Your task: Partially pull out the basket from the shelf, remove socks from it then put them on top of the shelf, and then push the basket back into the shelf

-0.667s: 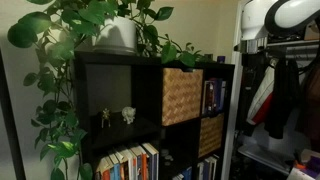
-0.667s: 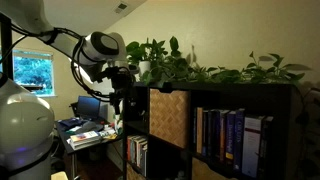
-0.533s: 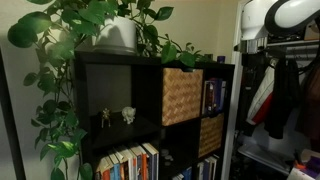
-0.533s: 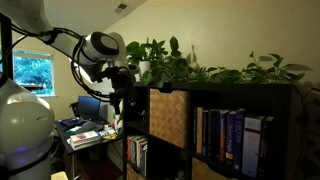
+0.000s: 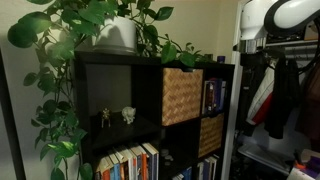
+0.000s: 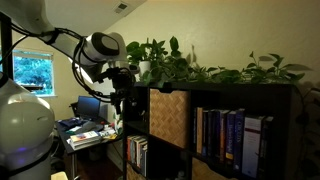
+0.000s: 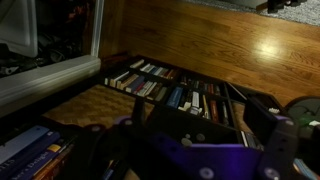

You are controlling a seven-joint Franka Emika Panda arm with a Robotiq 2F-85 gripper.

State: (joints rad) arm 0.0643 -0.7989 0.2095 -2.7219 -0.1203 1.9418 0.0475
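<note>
Gripper: jaws spread wide, nothing between them. In an exterior view it hangs near one end of the shelf.
Shelf: black, with square cubbies.
Basket: light tan wicker, seated fully inside an upper cubby, its front about flush with the frame.
Books: upright in the neighbouring cubby.
Potted plant: on the shelf top, leaves trailing.

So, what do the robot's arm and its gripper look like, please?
The arm is glossy white, with rounded shells and dark bands at the joints. The gripper is black and blocky; in the wrist view its fingers look dark and thick, though blurred.
</note>
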